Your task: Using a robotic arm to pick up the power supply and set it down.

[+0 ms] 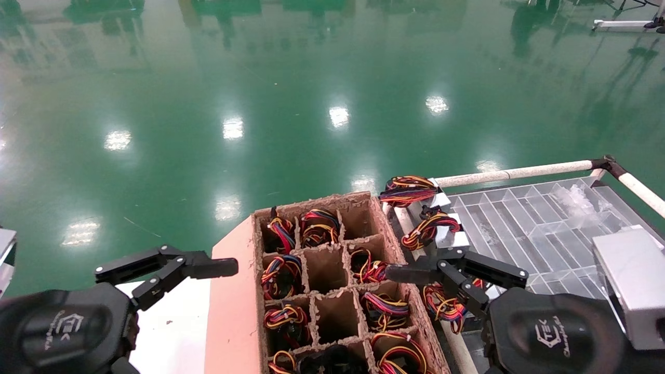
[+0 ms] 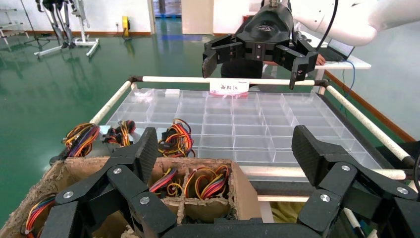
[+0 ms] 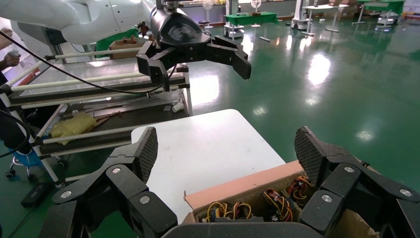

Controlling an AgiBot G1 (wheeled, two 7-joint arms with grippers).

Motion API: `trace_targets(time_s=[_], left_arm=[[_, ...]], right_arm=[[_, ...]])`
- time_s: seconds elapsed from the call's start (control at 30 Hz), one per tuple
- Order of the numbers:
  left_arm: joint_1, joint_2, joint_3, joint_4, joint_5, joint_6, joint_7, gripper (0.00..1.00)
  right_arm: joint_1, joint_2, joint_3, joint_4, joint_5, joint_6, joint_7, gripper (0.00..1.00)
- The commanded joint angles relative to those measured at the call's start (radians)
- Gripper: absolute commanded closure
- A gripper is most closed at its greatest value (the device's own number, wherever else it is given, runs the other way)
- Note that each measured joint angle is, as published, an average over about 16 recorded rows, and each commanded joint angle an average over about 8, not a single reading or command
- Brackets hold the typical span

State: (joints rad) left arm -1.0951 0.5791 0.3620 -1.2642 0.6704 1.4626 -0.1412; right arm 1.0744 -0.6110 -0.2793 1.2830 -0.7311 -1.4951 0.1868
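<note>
Reaching for a supply comes next, judging by how both arms hover empty. Your right black rounded gripper (image 1: 447, 278) sits at about four o'clock in the head view, fingers spread wide and holding nothing, just past the right wall of the brown pulp-cardboard compartment tray (image 1: 387, 236). Directly under those fingers, between that tray and the clear plastic divider tray (image 1: 524, 223), lies a small silver-grey metal power supply with a loose tangle of red, purple and yellow wires (image 1: 441, 306); its box is mostly hidden by the gripper. Two similar units (image 1: 431, 228) lie beyond it toward eleven o'clock, and more wire bundles fill the cardboard cells.

Your left black gripper (image 1: 166, 270) hovers at eight o'clock over the white surface (image 1: 171, 332), fingers also open and empty.

To do this well, you probably want to drop the right gripper straight down so the fingers straddle the metal box rather than the wires. Closing on the loose cables alone risks the box swinging or slipping free. Keep clear of the cardboard wall as you descend.
</note>
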Motion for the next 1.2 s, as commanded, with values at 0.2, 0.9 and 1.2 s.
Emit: trace_targets(time_s=[0.2,0.9,1.2], left_arm=[[0.000,0.000,0.000,0.000,0.000,0.000,0.000,1.00],[0.000,0.000,0.000,0.000,0.000,0.000,0.000,1.00],[0.000,0.000,0.000,0.000,0.000,0.000,0.000,1.00]], right_arm=[[0.000,0.000,0.000,0.000,0.000,0.000,0.000,0.00],[0.024,0.014,-0.040,0.013,-0.107,0.020,0.008,0.00],[0.029,0.015,-0.046,0.012,-0.123,0.026,0.010,0.00]])
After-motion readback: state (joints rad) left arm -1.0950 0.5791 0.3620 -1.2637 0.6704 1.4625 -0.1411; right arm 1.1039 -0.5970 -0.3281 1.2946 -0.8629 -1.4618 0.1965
